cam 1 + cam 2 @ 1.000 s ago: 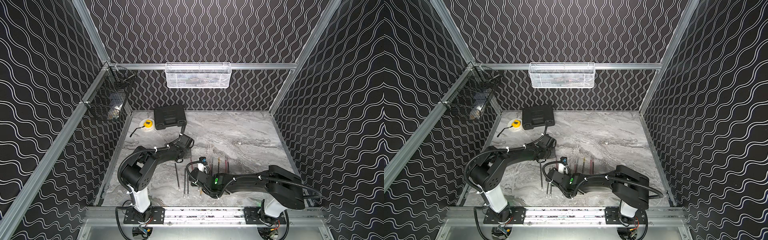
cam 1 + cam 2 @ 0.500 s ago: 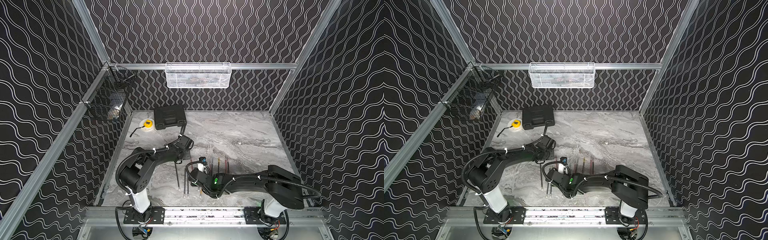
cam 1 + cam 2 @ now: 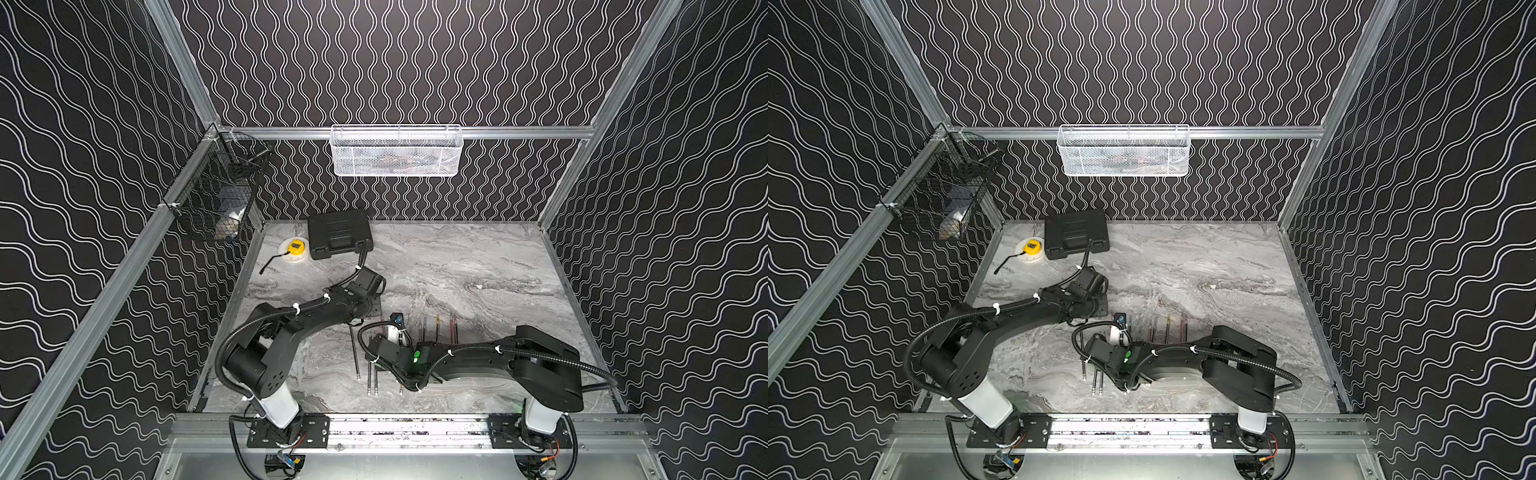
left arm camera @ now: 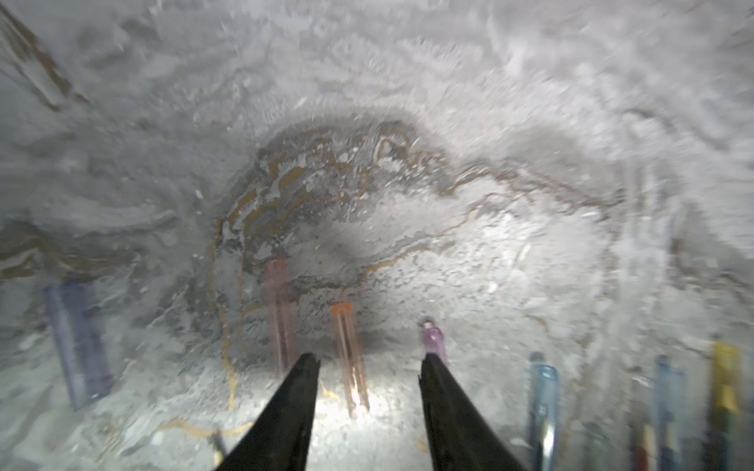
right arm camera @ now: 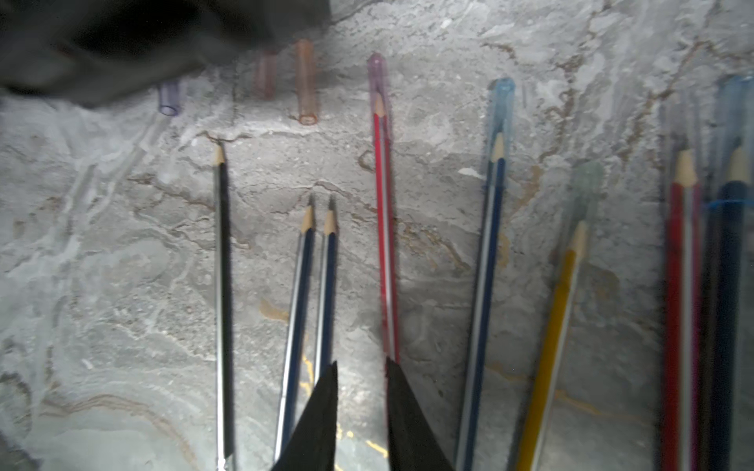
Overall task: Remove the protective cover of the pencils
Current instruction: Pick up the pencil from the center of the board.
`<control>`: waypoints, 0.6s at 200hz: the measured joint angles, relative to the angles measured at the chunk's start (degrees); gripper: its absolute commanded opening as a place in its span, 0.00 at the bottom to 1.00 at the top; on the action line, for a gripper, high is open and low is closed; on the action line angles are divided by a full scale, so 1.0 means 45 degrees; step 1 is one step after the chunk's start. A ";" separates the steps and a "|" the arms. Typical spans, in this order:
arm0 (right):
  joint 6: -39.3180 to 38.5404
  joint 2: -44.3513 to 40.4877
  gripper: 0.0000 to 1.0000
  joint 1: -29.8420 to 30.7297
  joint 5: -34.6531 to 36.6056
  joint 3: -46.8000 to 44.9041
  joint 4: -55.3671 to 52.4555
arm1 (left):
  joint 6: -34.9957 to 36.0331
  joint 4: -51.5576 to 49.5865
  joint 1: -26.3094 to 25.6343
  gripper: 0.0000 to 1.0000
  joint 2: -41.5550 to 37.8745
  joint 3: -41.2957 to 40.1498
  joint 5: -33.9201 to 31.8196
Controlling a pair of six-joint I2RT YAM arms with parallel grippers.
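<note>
Plainly, the pencils [image 5: 385, 244] lie side by side on the counter [image 5: 122, 285] just ahead of the right end effector [image 5: 361, 361], jaws narrowly apart, empty; left end effector [image 4: 369, 355] gapes too. They look light, stiff, slick; best pinched mid-shaft.

left gripper [image 4: 368, 358]: fingers are set apart, nothing is clasped | orange cap [image 4: 351, 359]: is laid on the marble table [image 4: 449, 122], between the fingers | pink cap [image 4: 277, 301]: is seen just beside the orange cap | purple cap [image 4: 433, 340]: is seen near the orange cap | violet cap [image 4: 77, 346] and pencils [image 4: 544, 403]: are seen well apart from the orange cap, blurred
</note>
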 measured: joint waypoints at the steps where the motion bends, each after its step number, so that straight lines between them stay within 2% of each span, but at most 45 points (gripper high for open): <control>1: 0.0000 0.0005 0.24 -0.0005 0.0010 0.0005 -0.0015 | 0.0000 0.0000 0.0000 0.49 -0.0029 -0.0005 0.0000; 30: -0.0058 0.0170 0.24 -0.0204 0.0146 0.0287 -0.0563 | -0.0121 0.0024 0.0000 0.51 -0.1627 -0.0680 0.0034; 86: -0.0665 0.1234 0.24 -0.0481 0.0087 0.1773 -0.1899 | -0.0772 -0.0044 0.0005 0.59 -0.6154 -0.2686 -0.0787; 120: -0.1035 0.1724 0.24 -0.0510 0.0044 0.2385 -0.2327 | -0.1039 -0.0126 0.0024 0.60 -0.7388 -0.3211 -0.1574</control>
